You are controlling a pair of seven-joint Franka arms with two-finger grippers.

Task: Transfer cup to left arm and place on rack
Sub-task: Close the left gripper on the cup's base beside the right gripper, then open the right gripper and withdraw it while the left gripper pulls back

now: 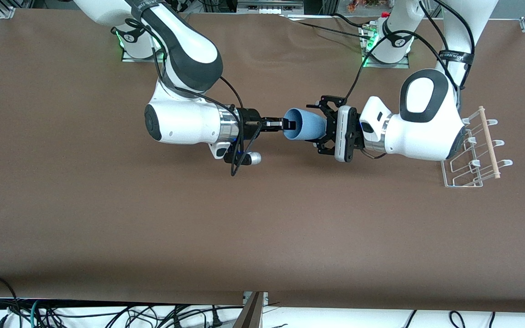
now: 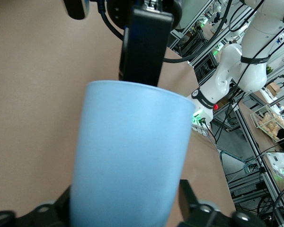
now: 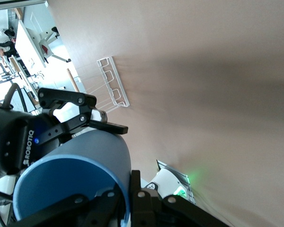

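1. Front view: the cup (image 1: 306, 125) is lying horizontally in mid-air over the table (image 1: 262, 218), rim toward the right gripper (image 1: 288, 123), whose fingers are pinching its rim; the left gripper (image 1: 324, 126) is closing on its base, with the rack (image 1: 474, 150) near the left arm (image 1: 419, 123).
2. Left wrist view: the cup (image 2: 130, 156) is sitting between the closing left fingers (image 2: 191, 201).
3. Right wrist view: the right fingers (image 3: 135, 189) are straddling the cup's wall.

Left gripper (image 1: 321, 128) closing, right gripper (image 1: 288, 124) clamped, both facing mid-table.
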